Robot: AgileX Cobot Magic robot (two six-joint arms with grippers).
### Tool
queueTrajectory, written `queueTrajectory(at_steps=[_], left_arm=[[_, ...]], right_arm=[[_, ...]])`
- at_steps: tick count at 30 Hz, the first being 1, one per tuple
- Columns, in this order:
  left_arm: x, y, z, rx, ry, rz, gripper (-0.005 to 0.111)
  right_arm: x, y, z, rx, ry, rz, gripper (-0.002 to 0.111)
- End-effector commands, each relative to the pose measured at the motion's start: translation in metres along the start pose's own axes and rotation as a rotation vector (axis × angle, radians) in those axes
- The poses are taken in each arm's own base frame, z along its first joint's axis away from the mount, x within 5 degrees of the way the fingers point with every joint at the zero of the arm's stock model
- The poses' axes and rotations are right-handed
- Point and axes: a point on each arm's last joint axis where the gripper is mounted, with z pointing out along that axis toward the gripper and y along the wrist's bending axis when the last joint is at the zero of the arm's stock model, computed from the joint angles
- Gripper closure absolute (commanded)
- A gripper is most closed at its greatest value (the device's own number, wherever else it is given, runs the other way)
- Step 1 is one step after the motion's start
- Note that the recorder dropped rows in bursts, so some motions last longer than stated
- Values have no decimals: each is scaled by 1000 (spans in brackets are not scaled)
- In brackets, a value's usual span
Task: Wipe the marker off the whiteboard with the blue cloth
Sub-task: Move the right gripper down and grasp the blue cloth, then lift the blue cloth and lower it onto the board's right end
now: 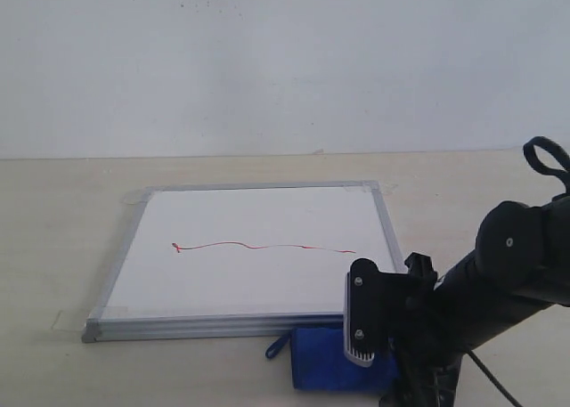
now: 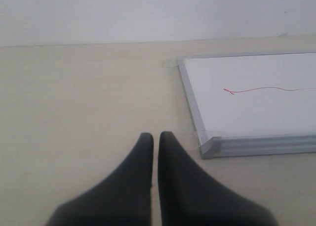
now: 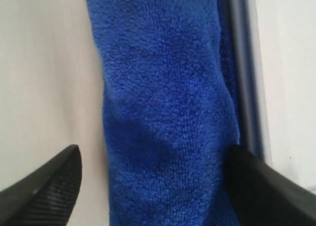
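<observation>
Right, the right end effector (image 3: 155,186) is spread wide, low over the blue cloth (image 3: 163,87), and the cloth lies in the gap between its two fingers (image 3: 44,191). One finger sits out over bare tabletop (image 1: 53,211) on one side of the cloth. The other sits at the cloth's far edge, against the silver frame (image 3: 242,63) of the whiteboard (image 1: 258,282). Whether either pad is actually touching the fluffy fabric is hard to call from this close, so I'll say flanking, not gripping.

In the exterior view the cloth is a folded blue bundle tucked under and beside that end effector, hard up against the board's near edge. A small loop tag (image 1: 276,346) pokes out on the side away from the arm.

Beyond the end effector, out across the board, the marker (image 1: 267,246) runs as a thin wavy red line with a little squiggle at its far end, well apart from the cloth and whole.

Over to the left end effector (image 2: 155,137): its fingers are pinched together with only a sliver between them, holding nothing, poised over bare tabletop. The whiteboard's near corner sits ahead and off to one side of its tips, with the marker's squiggle end further in on the white surface.
</observation>
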Motion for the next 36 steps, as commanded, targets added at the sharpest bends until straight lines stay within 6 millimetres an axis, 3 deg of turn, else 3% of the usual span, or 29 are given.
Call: queueTrajectory(at_steps=[1, 6, 9, 13, 14, 19, 23, 28, 33, 36], left_arm=[[-1, 0, 0, 8, -5, -5, 103], [-1, 0, 0, 8, -5, -5, 103], [-1, 0, 0, 8, -5, -5, 103], [-1, 0, 0, 8, -5, -5, 103], [-1, 0, 0, 8, -5, -5, 103], [-1, 0, 0, 8, -5, -5, 103], [-1, 0, 0, 8, -5, -5, 103], [-1, 0, 0, 8, -5, -5, 103], [-1, 0, 0, 8, -5, -5, 103], [-1, 0, 0, 8, -5, -5, 103]], right_arm=[[1, -2, 6, 10, 9, 0, 33], [2, -3, 10, 22, 10, 23, 38], [1, -3, 9, 25, 6, 42, 61], [1, 1, 9, -19, 8, 60, 103], [1, 1, 9, -23, 8, 64, 108], [1, 2, 7, -29, 4, 154, 108], [-4, -2, -6, 19, -29, 221, 108], [-26, -22, -47, 131, -164, 446, 108], [-49, -46, -91, 264, -318, 512, 108], [-60, -62, -103, 310, -371, 565, 108]])
